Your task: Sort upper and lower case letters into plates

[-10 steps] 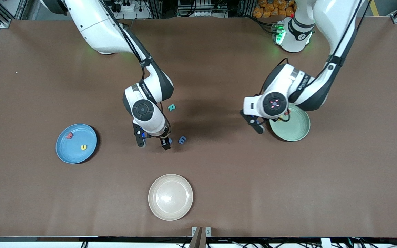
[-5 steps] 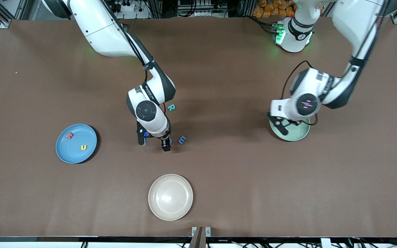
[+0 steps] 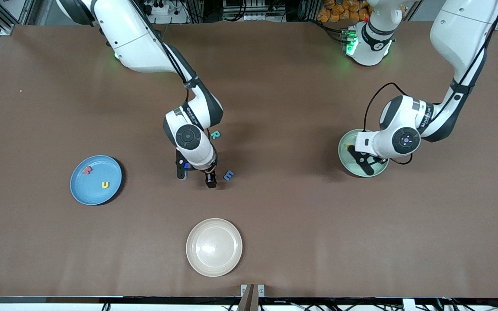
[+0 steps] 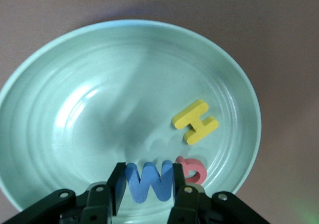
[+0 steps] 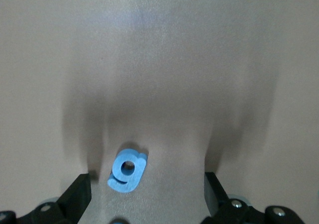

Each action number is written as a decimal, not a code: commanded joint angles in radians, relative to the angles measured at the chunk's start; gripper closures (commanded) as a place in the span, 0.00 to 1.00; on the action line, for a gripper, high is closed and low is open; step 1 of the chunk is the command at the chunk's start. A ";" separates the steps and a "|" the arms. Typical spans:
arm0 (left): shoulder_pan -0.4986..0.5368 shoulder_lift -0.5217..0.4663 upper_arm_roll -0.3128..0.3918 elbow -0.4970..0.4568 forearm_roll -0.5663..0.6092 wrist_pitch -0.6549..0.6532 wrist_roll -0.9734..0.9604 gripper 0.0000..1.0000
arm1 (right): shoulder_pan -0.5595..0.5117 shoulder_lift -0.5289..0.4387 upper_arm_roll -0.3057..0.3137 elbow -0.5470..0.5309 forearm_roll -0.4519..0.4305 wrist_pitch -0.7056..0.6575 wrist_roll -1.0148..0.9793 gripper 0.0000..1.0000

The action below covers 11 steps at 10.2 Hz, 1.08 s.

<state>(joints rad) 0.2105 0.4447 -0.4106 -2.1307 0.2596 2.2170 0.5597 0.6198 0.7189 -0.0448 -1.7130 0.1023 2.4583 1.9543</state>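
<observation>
Grip of left end effector [image 4: 148, 184] narrow, clamped on the sides of blue W [image 4: 149, 186] and hung low over mint green plate [image 4: 75, 109], at the left arm's end of the tabletop [image 3: 296, 216]; could not tell whether the W touched the plate floor. Found just beside it, already lying in that plate, red Q [image 4: 192, 170] and, a little farther in, yellow H [image 4: 195, 122]. Judged as the release step for the third capital: only an opening of the grip needed there. Right end effector [image 5: 145, 191] spread wide, set low over blue g [image 5: 127, 170], with the letter flat on the tabletop between the two fingers and closer to one of them; nothing gripped yet. Judged as the approach to a pick, with a small centring and a close still called for. Seen near that spot, on bare tabletop: blue m [image 3: 228, 175] just beside the end effector, and teal R [image 3: 215, 134] farther from the front camera, close to the right arm's wrist. Toward the right arm's end, sky blue plate [image 3: 80, 190] with red w [image 3: 86, 170] and yellow u [image 3: 105, 185] lying apart inside it. Cream plate [image 3: 197, 263], nearest the front camera, left with no letters. Reckoned so: four letters sorted, one in hand over its plate, three still to move, namely g and m to the blue plate and R to the mint one.
</observation>
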 commanded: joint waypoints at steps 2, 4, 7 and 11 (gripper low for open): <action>0.013 0.000 -0.008 0.002 0.033 0.013 -0.003 0.68 | 0.009 -0.003 -0.010 -0.010 -0.007 0.019 0.028 0.00; 0.012 0.008 -0.008 0.005 0.032 0.010 -0.006 0.28 | 0.011 0.005 -0.010 -0.010 -0.007 0.034 0.028 0.01; 0.003 -0.001 -0.011 0.009 0.026 0.001 -0.036 0.06 | 0.024 0.013 -0.012 -0.026 -0.096 0.045 0.029 1.00; -0.048 -0.014 -0.144 0.087 -0.028 -0.143 -0.390 0.06 | 0.025 0.005 -0.012 -0.073 -0.128 0.128 0.020 1.00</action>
<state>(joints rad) 0.1802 0.4455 -0.4982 -2.0636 0.2523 2.1195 0.3030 0.6348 0.7133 -0.0501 -1.7506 -0.0065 2.5615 1.9550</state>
